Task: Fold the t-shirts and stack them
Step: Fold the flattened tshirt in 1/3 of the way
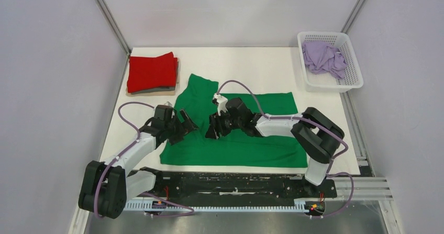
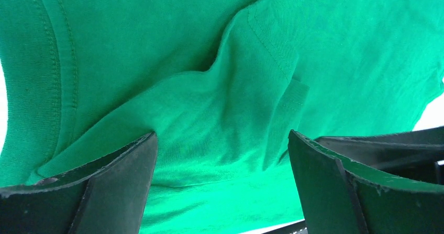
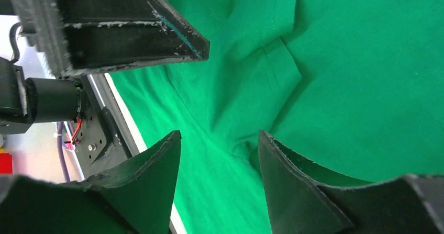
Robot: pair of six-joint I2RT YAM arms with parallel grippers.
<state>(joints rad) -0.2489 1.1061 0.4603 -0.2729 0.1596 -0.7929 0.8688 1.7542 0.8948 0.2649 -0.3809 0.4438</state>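
**Top view.** The bright green t-shirt (image 1: 272, 145) lay flat on the white surface (image 1: 262, 66), close to the near edge. Its long axis ran left to right. One lobe projected toward the far left and ended just beside the folded red t-shirt (image 1: 152, 73). The pale lilac t-shirt (image 1: 323, 57) lay crumpled inside the white lattice basket (image 1: 353, 61) at the far right corner.

The left arm (image 1: 131, 150) reached forward and to the right from its base, placing the left pincer (image 1: 187, 125) over the shirt's left edge. The right arm (image 1: 277, 125) was bent sharply at the elbow on the right and extended leftward across the shirt. The right pincer (image 1: 212, 129) sat low over the cloth, near the left pincer but apart from it. Bare surface showed beyond the shirt's far edge, between the red t-shirt and the basket. Only a narrow strip of surface showed along the near edge.

**Left wrist view.** The left pincer (image 2: 220, 140) was released, its fingers spread wide above the green cloth. A sleeve (image 2: 262, 82) lay folded onto the shirt body, with its stitched hem running diagonally. A double-stitched band (image 2: 31, 61) ran along the left of the view.

**Right wrist view.** The right pincer (image 3: 220, 137) was also released, its fingers apart and flanking the corner of the sleeve (image 3: 262, 82). Whether the fingers touched the cloth could not be told. The white surface edge showed on the left.
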